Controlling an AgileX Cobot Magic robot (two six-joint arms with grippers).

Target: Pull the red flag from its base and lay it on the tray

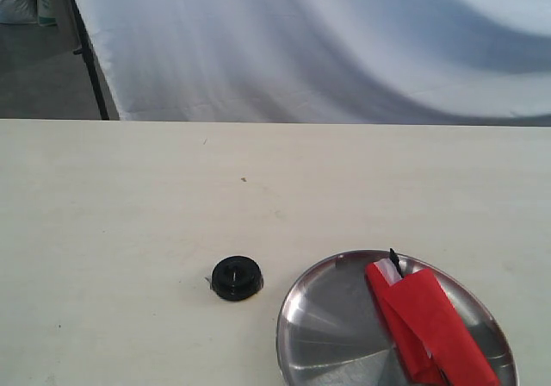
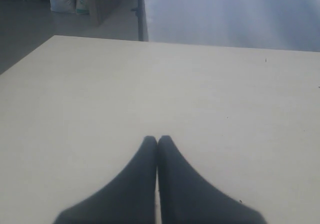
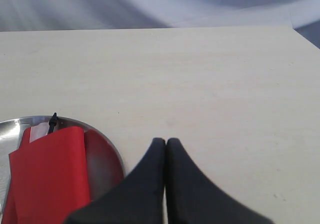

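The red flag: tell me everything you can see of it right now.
The red flag lies flat in the tray, off the base, which sits apart to the tray's left in the exterior view. Its matte red cloth looks folded over itself, running diagonally across the dish. A white strip shows at the end near the rim, where the black pointed tip of the stick reaches the edge. The other end is cut off by the frame. Only the tray touches it.

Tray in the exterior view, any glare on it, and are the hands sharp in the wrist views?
Exterior view: soft bright streaks on the tray, no harsh glare. Left wrist view: left hand blurred. Right wrist view: right hand blurred too.
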